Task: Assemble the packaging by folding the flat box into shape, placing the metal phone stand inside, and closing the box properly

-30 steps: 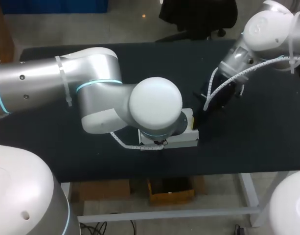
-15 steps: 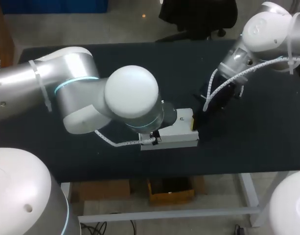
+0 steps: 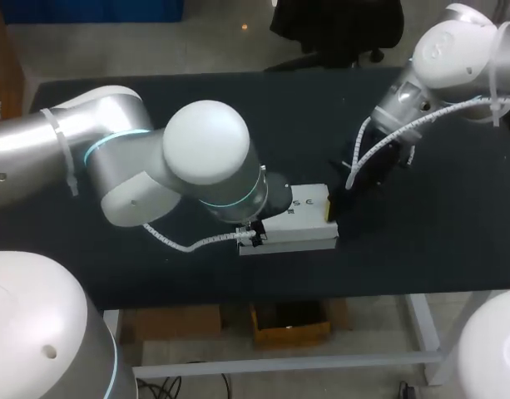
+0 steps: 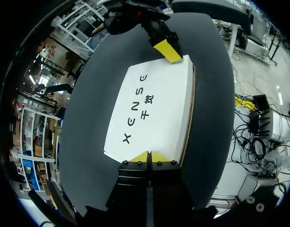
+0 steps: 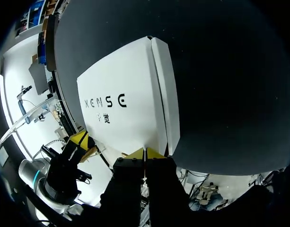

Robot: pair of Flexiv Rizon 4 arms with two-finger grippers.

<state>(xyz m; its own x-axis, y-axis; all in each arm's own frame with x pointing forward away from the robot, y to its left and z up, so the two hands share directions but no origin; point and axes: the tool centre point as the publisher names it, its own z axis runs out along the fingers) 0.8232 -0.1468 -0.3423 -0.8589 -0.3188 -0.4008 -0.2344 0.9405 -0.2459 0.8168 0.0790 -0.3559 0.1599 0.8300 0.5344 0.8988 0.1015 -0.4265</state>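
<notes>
The white box (image 3: 304,218) lies closed and flat-topped on the black table, printed side up. My left gripper (image 3: 256,238) is at its left end. In the left wrist view the yellow tips (image 4: 149,156) are pressed together against the near edge of the box (image 4: 152,106). My right gripper (image 3: 329,208) is at the opposite end, also shut, its tips (image 5: 145,153) touching the edge of the box (image 5: 123,106). Each wrist view shows the other arm's gripper beyond the box: the right gripper (image 4: 167,49) and the left gripper (image 5: 81,140). No phone stand shows.
The black table (image 3: 404,249) has bare surface on all sides of the box. The box lies near the table's front edge (image 3: 321,295). My left arm's big elbow (image 3: 206,143) hangs over the table's middle left.
My left gripper has gone from partly open to shut. The left arm's elbow has swung leftward, uncovering the printed top of the box. The right arm and the box have stayed put.
</notes>
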